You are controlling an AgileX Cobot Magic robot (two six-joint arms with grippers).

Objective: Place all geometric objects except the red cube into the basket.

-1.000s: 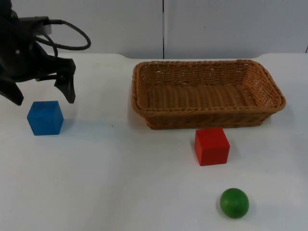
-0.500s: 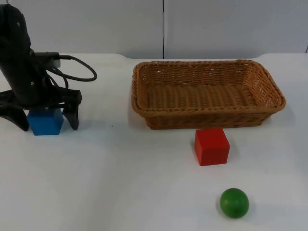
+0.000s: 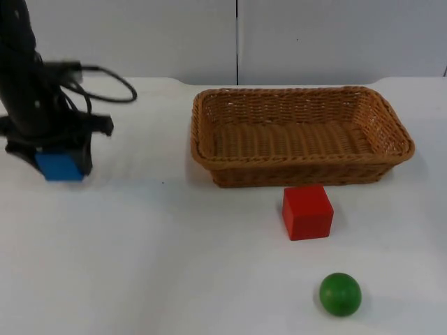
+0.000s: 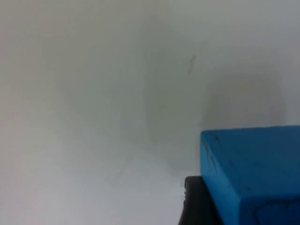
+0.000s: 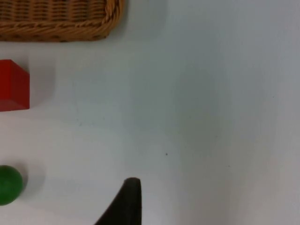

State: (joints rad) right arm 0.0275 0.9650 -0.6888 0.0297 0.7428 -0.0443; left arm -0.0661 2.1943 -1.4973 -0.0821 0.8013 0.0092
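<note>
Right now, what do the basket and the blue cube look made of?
Basket: woven wicker or rattan, matte tan, the braided strands show. Blue cube, between the left pincer fingers: probably painted wood or foam; dark scuffs on its matte faces in the left wrist view, so uncertain.

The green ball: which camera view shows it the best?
The top view: the whole green ball lies in sight on the table, in front of the red cube. In the right wrist view the picture's edge cuts it off.

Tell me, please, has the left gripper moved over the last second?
Yes. The left gripper has dropped from behind the blue cube to close around it, far from the basket.
</note>
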